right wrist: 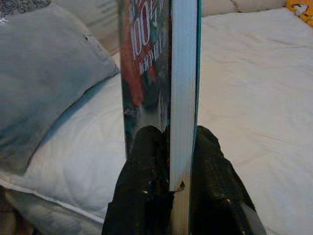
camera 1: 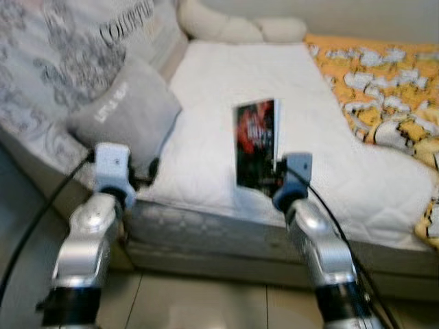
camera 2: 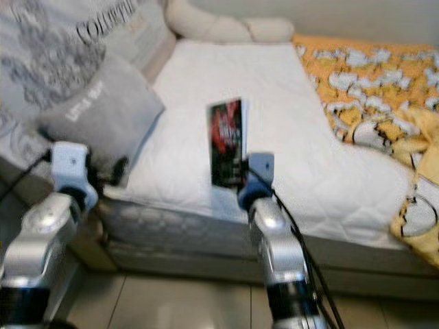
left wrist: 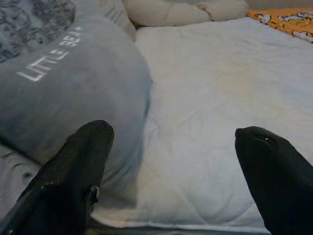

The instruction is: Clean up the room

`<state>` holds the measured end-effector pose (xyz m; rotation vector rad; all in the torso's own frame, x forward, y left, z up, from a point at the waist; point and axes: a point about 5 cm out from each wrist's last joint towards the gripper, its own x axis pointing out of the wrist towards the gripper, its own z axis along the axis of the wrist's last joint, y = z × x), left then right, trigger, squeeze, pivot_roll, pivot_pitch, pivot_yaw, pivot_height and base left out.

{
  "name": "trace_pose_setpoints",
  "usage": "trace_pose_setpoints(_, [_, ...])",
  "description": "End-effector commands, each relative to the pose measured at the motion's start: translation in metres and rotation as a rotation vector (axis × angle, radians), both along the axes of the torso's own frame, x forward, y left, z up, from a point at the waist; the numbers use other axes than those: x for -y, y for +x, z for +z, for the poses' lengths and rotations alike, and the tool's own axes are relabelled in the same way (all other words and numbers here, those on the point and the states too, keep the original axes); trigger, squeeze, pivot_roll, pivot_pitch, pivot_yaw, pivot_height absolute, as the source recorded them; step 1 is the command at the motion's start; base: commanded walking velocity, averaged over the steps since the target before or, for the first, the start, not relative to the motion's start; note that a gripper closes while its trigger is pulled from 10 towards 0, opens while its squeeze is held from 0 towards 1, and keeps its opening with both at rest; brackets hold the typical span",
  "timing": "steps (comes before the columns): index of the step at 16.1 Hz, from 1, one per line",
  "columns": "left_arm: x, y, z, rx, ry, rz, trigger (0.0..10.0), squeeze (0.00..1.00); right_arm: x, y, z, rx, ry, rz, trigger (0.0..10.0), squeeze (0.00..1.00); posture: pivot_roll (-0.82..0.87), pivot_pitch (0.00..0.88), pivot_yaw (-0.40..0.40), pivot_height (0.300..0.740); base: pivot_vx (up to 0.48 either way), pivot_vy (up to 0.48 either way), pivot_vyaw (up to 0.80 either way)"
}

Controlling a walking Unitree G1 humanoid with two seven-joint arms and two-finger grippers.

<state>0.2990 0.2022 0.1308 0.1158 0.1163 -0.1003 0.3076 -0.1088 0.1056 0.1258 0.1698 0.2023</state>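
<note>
White quilted mattress point(camera 1: 226, 89) occupies the centre of the head views, running from the lower edge of the bed up to the cream bolster cushions point(camera 1: 240, 29) at the top of the frame. At upper right lies the orange patterned blanket point(camera 1: 384, 75); at left, the grey lettered pillow point(camera 1: 127, 110) leans against the large printed grey cushion point(camera 1: 62, 48).

My right gripper point(right wrist: 171, 166) is clamped on the lower edge of the dark-covered book with red artwork point(camera 1: 255, 144). The book stands upright in the grasp, at the centre of the frame, over the near part of the mattress. In the right wrist view, one finger point(right wrist: 142, 171) presses the cover side and the other presses the back, with the white page block between them.

My left gripper point(left wrist: 171, 161) is released, fingers spread wide, holding nothing. It sits at lower left of the head views, just in front of the grey lettered pillow, near the mattress edge.

Task status, as judged: the book is secured in hand but not yet put away, so this item is mid-transfer. A destination for it cannot be identified from these views. The pillow and the rumpled blanket may need straightening afterwards.
</note>
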Motion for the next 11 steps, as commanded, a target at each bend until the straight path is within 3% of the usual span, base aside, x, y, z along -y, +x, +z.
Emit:
trace_pose_setpoints(1, [0.0032,0.0018,0.0039,0.012,0.004,-0.011,10.0,0.0,0.0105,0.0038,0.0124,0.052,-0.003,-0.036,10.0,0.0,0.04,0.0,0.001,0.74,0.326,0.0,0.0])
trace_pose_setpoints(11, [0.0052,0.0001,0.0011,0.003,0.0,-0.02,10.0,0.0,0.0125,0.0038,0.0123,0.048,-0.003,-0.036,10.0,0.0,0.03,0.0,0.005,0.74,0.317,0.0,0.0])
